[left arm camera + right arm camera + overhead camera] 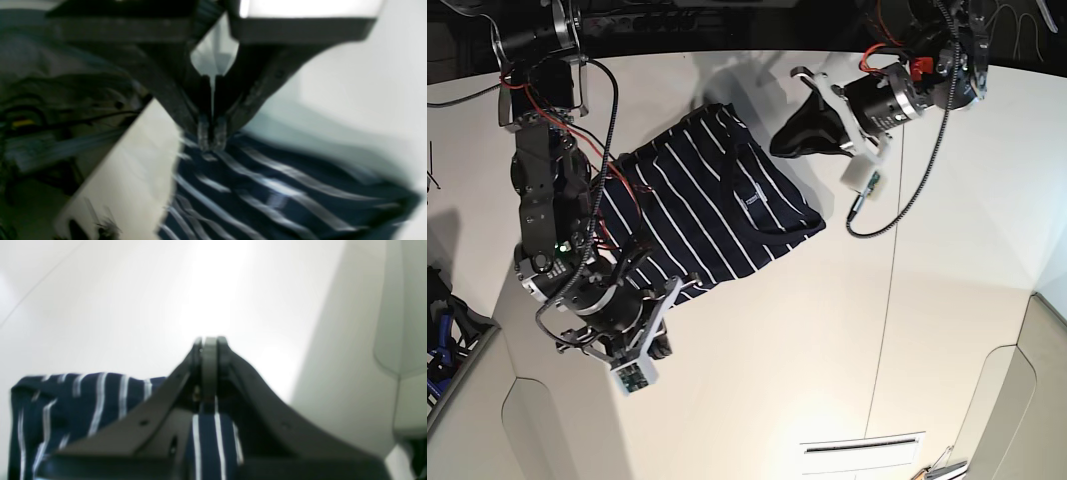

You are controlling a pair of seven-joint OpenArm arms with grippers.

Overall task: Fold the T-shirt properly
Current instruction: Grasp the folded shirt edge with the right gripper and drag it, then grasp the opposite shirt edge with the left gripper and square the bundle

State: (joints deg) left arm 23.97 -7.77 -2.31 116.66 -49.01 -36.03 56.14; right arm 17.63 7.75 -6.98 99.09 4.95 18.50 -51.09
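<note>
White table [827, 330], smooth and brightly lit, spread under both arms; faint seam [889, 290] running across it right of the shirt; dark clutter of cables [30, 120] off its edge in the left wrist view, too blurred to name further.

Left of the shirt in the base view: right arm reaching down from the upper corner, red and black wires [602, 190] looped along it, wrist bent inward toward the shirt's lower corner. Right gripper [682, 285] shut and empty above the table, striped cloth lying beyond and below the closed fingertips [210, 353] in the right wrist view.

Lying on the table between the two arms: dark navy cloth with thin white stripes, partly gathered and creased, one edge doubled over, small pale label [750, 199] showing near the middle fold. Lower corner lying on the table, upper corner too.

Right of the shirt: left arm coming in from the top, black cable [917, 180] hanging in a loop beneath it. Left gripper [779, 145] closed on nothing, clear of the shirt, fingertips [203, 133] pressed together over the striped hem in the left wrist view, picture motion-blurred.
</note>
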